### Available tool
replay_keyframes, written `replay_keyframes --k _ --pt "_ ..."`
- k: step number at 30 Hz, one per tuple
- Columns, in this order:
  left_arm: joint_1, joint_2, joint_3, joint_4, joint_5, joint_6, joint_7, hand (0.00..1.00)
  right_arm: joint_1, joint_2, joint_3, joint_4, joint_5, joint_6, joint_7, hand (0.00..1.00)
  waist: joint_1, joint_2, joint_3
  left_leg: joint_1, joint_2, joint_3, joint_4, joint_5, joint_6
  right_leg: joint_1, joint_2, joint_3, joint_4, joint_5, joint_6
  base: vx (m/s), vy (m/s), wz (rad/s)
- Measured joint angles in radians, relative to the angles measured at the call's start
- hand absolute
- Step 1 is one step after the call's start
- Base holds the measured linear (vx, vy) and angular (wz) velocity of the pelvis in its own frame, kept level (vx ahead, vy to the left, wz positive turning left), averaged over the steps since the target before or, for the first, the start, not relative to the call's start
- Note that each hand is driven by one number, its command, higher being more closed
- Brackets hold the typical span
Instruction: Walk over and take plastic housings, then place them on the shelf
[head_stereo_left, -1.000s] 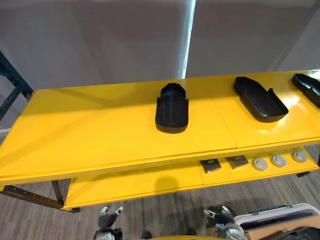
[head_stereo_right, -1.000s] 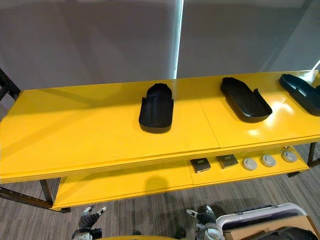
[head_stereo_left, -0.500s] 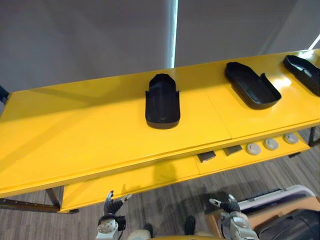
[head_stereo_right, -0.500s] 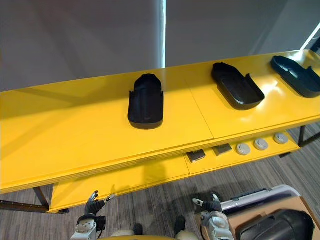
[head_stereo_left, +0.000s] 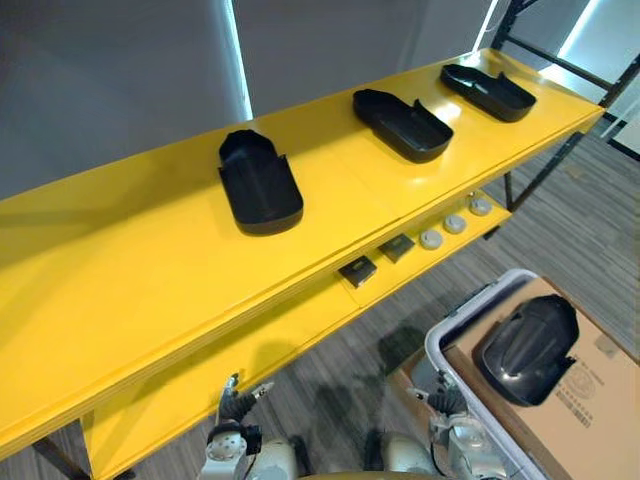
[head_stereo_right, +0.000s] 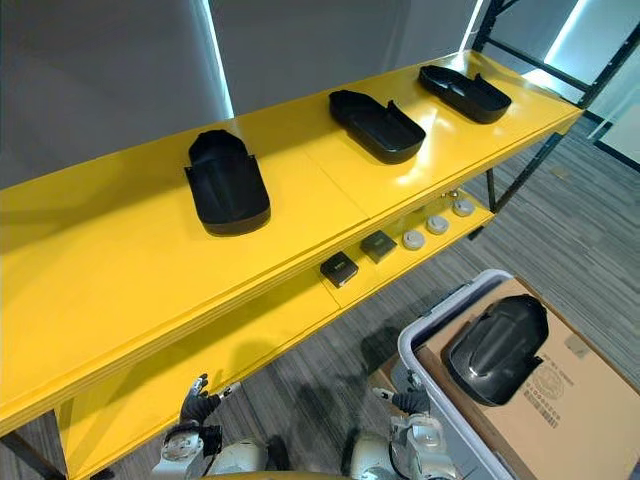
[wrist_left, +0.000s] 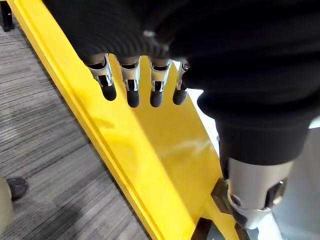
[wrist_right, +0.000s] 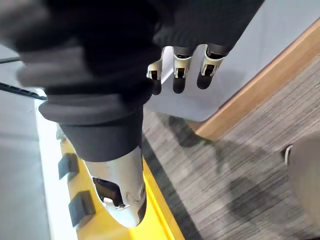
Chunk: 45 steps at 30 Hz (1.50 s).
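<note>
Three housings (head_stereo_right: 228, 185) are laid on top of the shelf (head_stereo_right: 120, 290); a fourth housing (head_stereo_right: 495, 347) is found in a bin (head_stereo_right: 445, 308) on the floor (head_stereo_right: 300, 365) before the shelf, not yet taken. The left robot hand (wrist_left: 132, 87) and right robot hand (wrist_right: 180, 75) are held low, fingers relaxed, nothing grasped.

Three housings (head_stereo_left: 260, 182) along the shelf (head_stereo_left: 120, 285) — a fourth housing (head_stereo_left: 526, 348) in the bin (head_stereo_left: 465, 303).

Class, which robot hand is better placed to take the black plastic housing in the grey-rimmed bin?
Probably right: right robot hand hangs beside the grey-rimmed bin; left robot hand by the yellow shelf.
</note>
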Motion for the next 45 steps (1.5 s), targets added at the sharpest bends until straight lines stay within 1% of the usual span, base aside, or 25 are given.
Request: replay_keyframes --k 2,4,9,12,14,15,16,17,19,20,21,22,24,26,27,28,30,31,32,35,37,38,40,42,45 --pt "-0.011 -0.019 -0.015 0.015 -0.001 0.008 -0.001 0.0 -0.019 -0.04 -0.003 0.047 0.0 0.001 0.0 0.0 0.002 0.022 -0.002 0.011 -0.003 -0.085 -0.031 0.044 -0.01 0.022 0.029 0.012 -0.061 0.047 -0.012 0.0 -0.152 -0.35" --pt "-0.003 -0.027 -0.041 0.016 -0.003 0.008 -0.001 0.0 -0.028 -0.058 -0.007 0.051 0.0 0.0 -0.001 0.0 0.0 0.04 -0.015 0.04 0.004 -0.102 -0.072 0.052 -0.023 0.038 0.044 0.034 -0.089 0.075 -0.014 0.0 -0.105 -0.44" --pt "-0.023 -0.033 -0.078 0.052 -0.003 0.008 -0.001 0.0 -0.009 -0.056 -0.016 0.051 0.001 -0.001 -0.002 0.0 -0.006 0.06 -0.027 0.098 0.021 -0.068 -0.149 0.074 -0.044 0.04 0.071 0.104 -0.136 0.12 -0.026 -0.01 -0.023 -0.5" --pt "-0.022 -0.04 -0.088 0.071 -0.003 0.013 -0.003 0.0 -0.001 -0.045 -0.048 0.052 0.003 -0.001 -0.007 0.0 -0.026 0.073 -0.025 0.119 0.022 -0.041 -0.162 0.075 -0.045 0.036 0.076 0.167 -0.167 0.156 -0.02 -0.03 0.034 -0.66" --pt "-0.026 -0.041 -0.087 0.086 -0.001 0.016 -0.005 0.0 -0.015 -0.044 -0.048 0.052 0.012 -0.001 -0.022 0.0 -0.029 0.092 -0.014 0.12 0.038 0.001 -0.16 0.074 -0.045 -0.011 0.093 0.195 -0.182 0.22 -0.008 -0.11 0.044 -1.33" --pt "-0.023 -0.04 -0.085 0.086 -0.001 0.016 -0.005 0.0 -0.038 -0.036 -0.045 0.051 0.015 -0.001 -0.023 0.0 -0.024 0.102 -0.006 0.116 0.072 0.042 -0.157 0.074 -0.045 -0.05 0.093 0.131 -0.193 0.264 -0.017 -0.1 0.015 -1.41" --pt "-0.021 -0.04 -0.085 0.084 -0.001 0.017 -0.005 0.0 -0.046 -0.03 -0.044 0.049 0.015 -0.002 -0.023 0.0 -0.023 0.1 -0.005 0.115 0.073 0.055 -0.155 0.074 -0.044 -0.057 0.085 0.084 -0.194 0.252 -0.035 -0.11 -0.026 -1.46" --pt "-0.021 -0.031 -0.084 0.085 -0.001 0.019 -0.006 0.0 -0.055 -0.014 -0.043 0.033 0.016 -0.003 -0.024 0.0 -0.025 0.094 -0.001 0.113 0.079 0.123 -0.151 0.064 -0.033 -0.082 0.03 -0.141 -0.146 0.199 -0.091 -0.13 -0.013 -1.05" --pt "-0.023 -0.028 -0.079 0.074 -0.001 0.025 -0.008 0.0 -0.053 -0.009 -0.041 0.032 0.018 -0.003 -0.024 0.0 -0.02 0.116 0.012 0.119 0.124 0.208 -0.128 0.054 -0.046 -0.098 -0.07 -0.436 -0.055 0.156 -0.127 -0.19 -0.009 -1.39" --pt "-0.021 -0.022 -0.069 0.074 -0.001 0.025 -0.008 0.0 -0.047 -0.005 -0.036 0.031 0.018 -0.003 -0.024 0.0 -0.013 0.11 0.012 0.129 0.131 0.243 -0.114 0.042 -0.057 -0.095 -0.093 -0.498 -0.049 0.159 -0.124 -0.12 -0.051 -1.47" --pt "-0.018 -0.009 -0.066 0.077 -0.002 0.027 -0.008 0.0 -0.045 -0.005 -0.024 0.031 0.018 -0.003 -0.027 0.0 -0.005 0.099 0.024 0.144 0.131 0.262 -0.095 0.026 -0.075 -0.091 -0.1 -0.515 -0.052 0.197 -0.082 -0.1 -0.124 -1.19" --pt "-0.016 -0.001 -0.066 0.082 -0.002 0.028 -0.008 0.0 -0.042 -0.011 -0.015 0.031 0.018 -0.003 -0.03 0.0 -0.008 0.1 0.032 0.146 0.142 0.254 -0.084 0.011 -0.09 -0.093 -0.083 -0.488 -0.069 0.226 -0.078 -0.09 -0.168 -1.01" --pt "-0.016 -0.015 -0.068 0.085 -0.003 0.029 -0.009 0.0 -0.026 -0.022 -0.01 0.027 0.019 -0.002 -0.044 0.0 -0.016 0.109 0.033 0.145 0.159 0.199 -0.102 -0.007 -0.111 -0.105 -0.017 -0.447 -0.113 0.227 -0.084 -0.06 -0.18 -0.91" --pt "-0.023 -0.015 -0.069 0.09 -0.003 0.029 -0.01 0.0 -0.02 -0.019 -0.01 0.0 0.022 -0.002 -0.045 0.0 -0.022 0.119 0.04 0.136 0.193 0.2 -0.091 -0.024 -0.139 -0.119 0.01 -0.433 -0.084 0.215 -0.104 0.0 -0.159 -0.6" --pt "-0.038 -0.017 -0.07 0.093 -0.004 0.03 -0.013 0.0 -0.006 -0.019 -0.011 -0.018 0.032 -0.004 -0.047 0.0 -0.032 0.104 0.052 0.139 0.207 0.186 -0.051 -0.036 -0.158 -0.134 0.009 -0.427 -0.039 0.181 -0.138 0.03 -0.161 -0.3" --pt "-0.042 -0.021 -0.072 0.094 -0.004 0.032 -0.015 0.0 -0.003 -0.022 -0.013 -0.018 0.036 -0.003 -0.049 0.0 -0.031 0.102 0.054 0.134 0.211 0.151 -0.042 -0.037 -0.159 -0.134 0.022 -0.418 -0.036 0.172 -0.133 0.04 -0.158 -0.37" --pt "-0.044 -0.023 -0.074 0.096 -0.006 0.037 -0.017 0.0 -0.007 -0.014 -0.014 -0.025 0.053 -0.005 -0.065 0.0 -0.024 0.1 0.062 0.108 0.16 -0.083 -0.022 -0.04 -0.154 -0.122 0.061 -0.382 -0.035 0.15 -0.149 0.07 -0.15 -0.51" --pt "-0.044 -0.024 -0.076 0.095 -0.006 0.037 -0.017 0.0 -0.006 -0.013 -0.016 -0.027 0.058 -0.005 -0.067 0.0 -0.025 0.096 0.064 0.107 0.143 -0.138 -0.019 -0.041 -0.153 -0.114 0.061 -0.378 -0.035 0.145 -0.15 0.13 -0.122 -0.27" --pt "-0.046 -0.028 -0.077 0.095 -0.006 0.037 -0.017 0.0 -0.006 -0.015 -0.028 -0.03 0.06 -0.006 -0.068 0.0 -0.027 0.092 0.071 0.102 0.097 -0.231 -0.015 -0.042 -0.152 -0.094 0.059 -0.366 -0.039 0.14 -0.148 0.1 -0.08 -0.15" --pt "-0.043 -0.034 -0.076 0.08 -0.008 0.036 -0.018 0.0 -0.012 -0.025 -0.053 -0.03 0.06 -0.01 -0.07 0.0 -0.009 0.096 0.089 0.055 -0.012 -0.366 -0.047 -0.038 -0.158 -0.044 0.067 -0.32 -0.072 0.14 -0.133 0.08 -0.031 -0.42" --pt "-0.029 -0.031 -0.067 0.08 -0.009 0.037 -0.018 0.0 -0.018 -0.024 -0.045 -0.021 0.061 -0.01 -0.082 0.0 0.021 0.105 0.09 0.035 -0.035 -0.398 -0.025 -0.007 -0.118 -0.031 0.084 -0.269 -0.082 0.147 -0.123 0.11 0.037 -0.87" --pt "-0.021 -0.029 -0.066 0.084 -0.012 0.038 -0.018 0.0 -0.029 -0.02 -0.039 -0.003 0.061 -0.009 -0.088 0.0 0.027 0.112 0.087 0.038 -0.03 -0.387 0.001 -0.017 -0.08 -0.027 0.095 -0.243 -0.086 0.151 -0.125 0.17 0.086 -0.85" --pt "-0.025 -0.03 -0.064 0.086 -0.016 0.039 -0.018 0.0 -0.034 -0.006 -0.04 0.004 0.062 -0.008 -0.083 0.0 0.024 0.116 0.084 0.057 -0.029 -0.367 0.004 -0.039 -0.042 -0.011 0.1 -0.217 -0.094 0.157 -0.112 0.22 0.118 -0.42" --pt "-0.039 -0.03 -0.051 0.086 -0.024 0.038 -0.02 0.0 -0.028 0.009 -0.04 0.003 0.07 -0.009 -0.081 0.0 0.023 0.091 0.076 0.091 -0.049 -0.366 -0.023 -0.03 -0.025 0.014 0.089 -0.212 -0.132 0.168 -0.096 0.23 0.143 -0.08" --pt "-0.054 -0.026 -0.046 0.086 -0.024 0.038 -0.02 0.0 -0.026 0.007 -0.043 0.003 0.071 -0.009 -0.082 0.0 0.02 0.078 0.068 0.124 -0.074 -0.368 -0.071 -0.018 -0.007 0.05 0.076 -0.213 -0.186 0.185 -0.071 0.2 0.151 0.06"
